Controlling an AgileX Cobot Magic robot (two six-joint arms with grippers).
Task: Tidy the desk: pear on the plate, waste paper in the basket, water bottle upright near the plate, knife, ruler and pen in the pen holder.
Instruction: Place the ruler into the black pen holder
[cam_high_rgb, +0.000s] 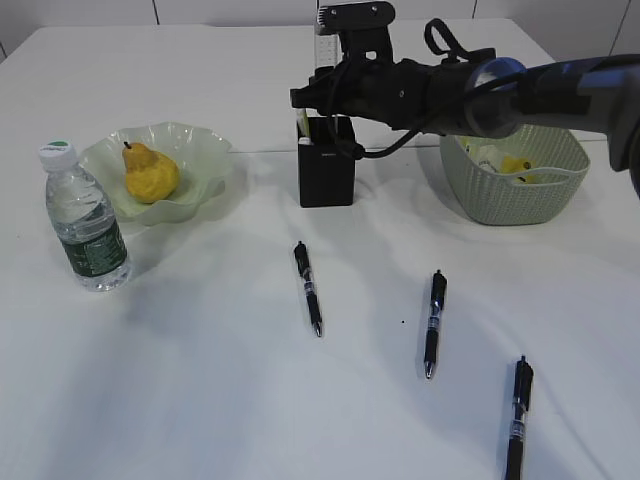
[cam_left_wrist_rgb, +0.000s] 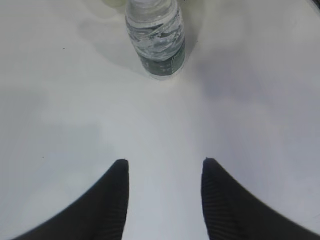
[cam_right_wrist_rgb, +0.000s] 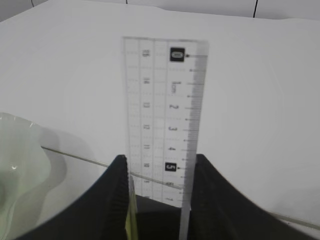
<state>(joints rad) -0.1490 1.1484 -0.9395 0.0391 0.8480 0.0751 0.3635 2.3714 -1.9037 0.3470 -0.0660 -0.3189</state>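
From my station I saw the right gripper (cam_high_rgb: 322, 97) poised over the pen holder (cam_high_rgb: 327, 170), its fingers (cam_right_wrist_rgb: 114, 192) set on either edge of the ruler (cam_right_wrist_rgb: 165, 115), which stood upright with its lower end down in the holder; whether they pressed it or stood just clear I could not tell. The left gripper (cam_left_wrist_rgb: 165, 172) hung over the bare desk (cam_left_wrist_rgb: 75, 110) with its fingers apart and nothing between them, the water bottle (cam_left_wrist_rgb: 156, 37) upright ahead of it. The pear (cam_high_rgb: 149, 172) sat on the plate (cam_high_rgb: 205, 150), the bottle just beside that. Three pens (cam_high_rgb: 308, 286) lay loose on the desk in front of the holder, and the basket (cam_high_rgb: 515, 180) held yellow and white scraps.
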